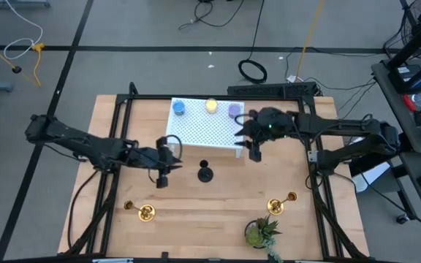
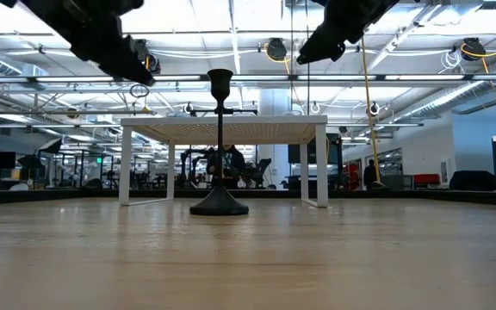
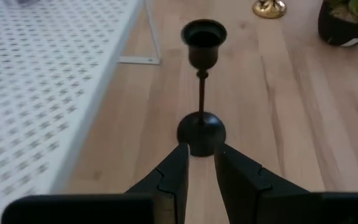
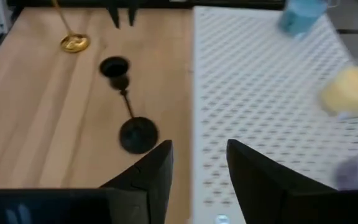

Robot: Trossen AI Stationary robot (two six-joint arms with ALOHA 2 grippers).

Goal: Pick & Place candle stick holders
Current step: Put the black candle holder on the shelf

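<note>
The black candle stick holder (image 1: 205, 173) stands upright on its round base on the wooden table, in front of the white platform; it also shows in the low view (image 2: 220, 146). Two gold holders stand upright near the front, one left (image 1: 142, 212), one right (image 1: 279, 204). My left gripper (image 3: 201, 155) hangs above the table left of the black holder, fingers slightly apart and pointing at its base (image 3: 201, 132), touching nothing. My right gripper (image 4: 197, 155) is open and empty over the platform's front right edge.
A white perforated platform (image 1: 218, 135) on legs stands at the back middle, with a blue (image 1: 178, 108), a yellow (image 1: 211, 105) and a purple candle (image 1: 234, 110) along its far edge. A small green potted plant (image 1: 260, 232) stands at the front right.
</note>
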